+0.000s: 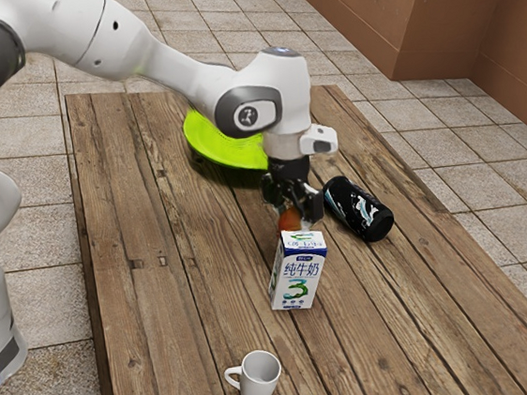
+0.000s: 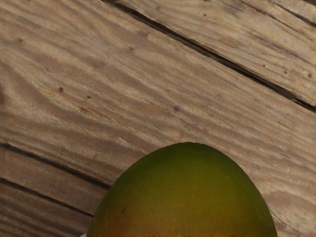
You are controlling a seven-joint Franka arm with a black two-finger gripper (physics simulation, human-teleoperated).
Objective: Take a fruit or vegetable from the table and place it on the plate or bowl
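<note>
The pincer (image 1: pixel 295 208) is hanging low over the desk (image 1: pixel 157 265) near the middle of the exterior view, right at a mango (image 1: pixel 289 219). The mango is sitting just above the top edge of a milk carton (image 1: pixel 297 269) in the frame. In the wrist view the mango (image 2: pixel 185 192) is looming close under the hand, green shading to reddish, with bare planks beyond it. I cannot tell whether the pincer is apart or already clamped on the fruit, because the dark hand is covering the contact.

This looks like the grasping step, with the carry to the plate not yet done. The lime-green plate (image 1: pixel 210 137) is lying toward the upper middle of the exterior view, partly behind the arm's wrist.

To do this step well, the grip should be taking the mango across its narrower body, low enough that the rounded skin is not squeezing out upward. Confirming a firm hold before rising is worthwhile, since a smooth oval fruit is likely to roll.

The lift should be going straight up first. The carton is standing just below the fruit in the frame and a black can (image 1: pixel 359 208) is lying on its side just to the exterior view's right. A sideways drag could be knocking either one. Once clear, the travel is short, up and toward the exterior view's left. A white cup (image 1: pixel 256 376) at the lower middle is well apart from the path.
</note>
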